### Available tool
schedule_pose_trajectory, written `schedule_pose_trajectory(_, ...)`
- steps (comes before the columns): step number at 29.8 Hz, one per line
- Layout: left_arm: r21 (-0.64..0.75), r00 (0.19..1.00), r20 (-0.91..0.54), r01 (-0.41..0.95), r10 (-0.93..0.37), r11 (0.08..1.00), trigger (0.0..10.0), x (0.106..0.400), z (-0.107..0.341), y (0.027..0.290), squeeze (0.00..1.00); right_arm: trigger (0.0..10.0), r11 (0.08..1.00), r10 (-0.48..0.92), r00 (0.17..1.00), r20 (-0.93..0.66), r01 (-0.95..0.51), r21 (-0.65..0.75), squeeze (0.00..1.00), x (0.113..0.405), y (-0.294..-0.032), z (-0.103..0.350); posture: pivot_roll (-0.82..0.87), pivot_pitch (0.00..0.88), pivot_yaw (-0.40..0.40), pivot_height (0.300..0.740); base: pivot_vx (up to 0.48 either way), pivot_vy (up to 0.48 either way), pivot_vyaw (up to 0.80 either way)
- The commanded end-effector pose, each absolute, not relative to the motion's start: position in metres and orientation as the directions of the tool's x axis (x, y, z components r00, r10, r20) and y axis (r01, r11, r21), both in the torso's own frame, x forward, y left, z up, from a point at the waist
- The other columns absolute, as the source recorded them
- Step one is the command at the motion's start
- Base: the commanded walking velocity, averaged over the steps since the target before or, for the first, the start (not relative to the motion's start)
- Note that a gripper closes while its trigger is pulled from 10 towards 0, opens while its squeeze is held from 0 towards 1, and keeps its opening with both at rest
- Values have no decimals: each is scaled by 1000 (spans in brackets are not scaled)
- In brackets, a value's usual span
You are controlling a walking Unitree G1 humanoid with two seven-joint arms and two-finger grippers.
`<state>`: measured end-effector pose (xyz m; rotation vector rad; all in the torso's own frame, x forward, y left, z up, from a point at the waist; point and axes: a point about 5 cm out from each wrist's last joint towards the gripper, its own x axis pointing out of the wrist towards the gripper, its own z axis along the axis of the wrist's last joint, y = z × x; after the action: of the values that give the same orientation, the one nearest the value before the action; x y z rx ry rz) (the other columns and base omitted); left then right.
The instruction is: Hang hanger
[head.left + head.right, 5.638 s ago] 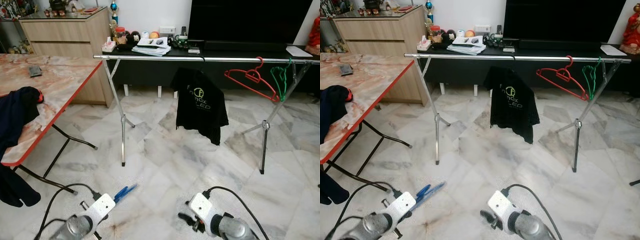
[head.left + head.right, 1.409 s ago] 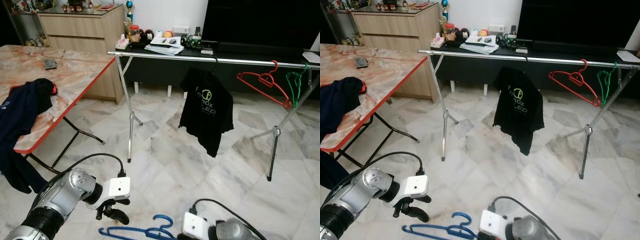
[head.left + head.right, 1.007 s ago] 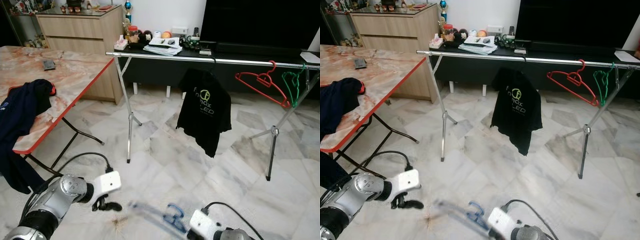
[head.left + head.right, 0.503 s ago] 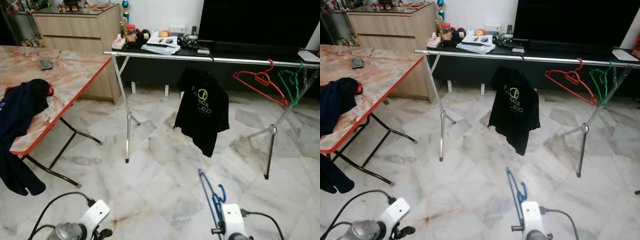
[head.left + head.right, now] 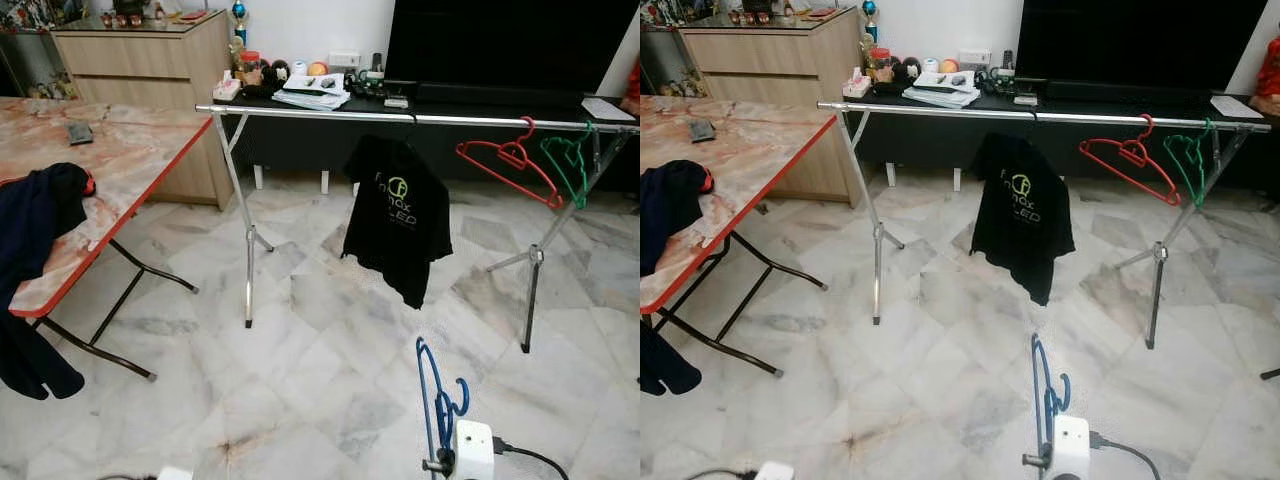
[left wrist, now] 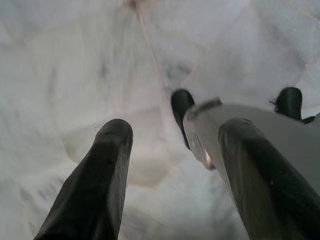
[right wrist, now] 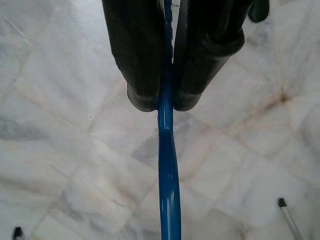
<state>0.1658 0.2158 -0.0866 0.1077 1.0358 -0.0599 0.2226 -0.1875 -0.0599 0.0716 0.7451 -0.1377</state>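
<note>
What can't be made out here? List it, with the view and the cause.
- Right gripper arm: cut off by the eye views' bottom edge.
- Blue hanger lower part: cut by the same edge.
- Items on the black console: too small to identify.
- Black T-shirt hanger: covered by the shirt.

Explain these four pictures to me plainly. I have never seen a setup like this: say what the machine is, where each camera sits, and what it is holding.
This is a walking humanoid robot in a living room. The two wide pictures come from a pair of cameras on its head, looking forward and down. They show a metal clothes rail carrying a black T-shirt, a red hanger and a green hanger, and a marble-topped table with a dark garment draped over its edge. The other two pictures come from cameras on the wrists. The right hand is shut on a blue hanger, raised in front of the robot. The left hand is open and holds nothing, pointing at the marble floor.
</note>
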Motion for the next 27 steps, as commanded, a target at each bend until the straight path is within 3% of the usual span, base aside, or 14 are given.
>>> schedule_pose_trajectory(1, 51, 510, -860, 64, 12, 997, 10000, 167, -87, 213, 0, 10000, 986, -94, 743, -662, 159, 39, 0, 225, -186, -58, 8, 0, 22, 740, 0, 0, 0)
schedule_pose_trajectory(10, 58, 518, -855, 78, 9, 995, 10000, 190, -83, 180, 0, 10000, 995, -32, 771, -636, 84, 52, 0, 228, -174, -56, 4, 0, 36, 740, 192, 0, 0)
schedule_pose_trajectory(17, 41, 506, -862, 78, -4, 996, 10000, 186, -86, 166, 0, 10000, 994, -16, 790, -613, 76, 73, 0, 230, -168, -54, 1, 0, 42, 740, 334, 0, 540)
schedule_pose_trajectory(24, 22, 498, -867, 72, -16, 997, 10000, 189, -86, 148, 0, 10000, 995, 13, 807, -591, 47, 86, 0, 235, -167, -50, 2, 0, 34, 740, 357, 0, 0)
schedule_pose_trajectory(27, 22, 502, -865, 63, -12, 998, 10000, 188, -86, 152, 0, 10000, 996, 17, 810, -586, 37, 80, 0, 237, -166, -49, -3, 0, 33, 740, 364, 0, 0)
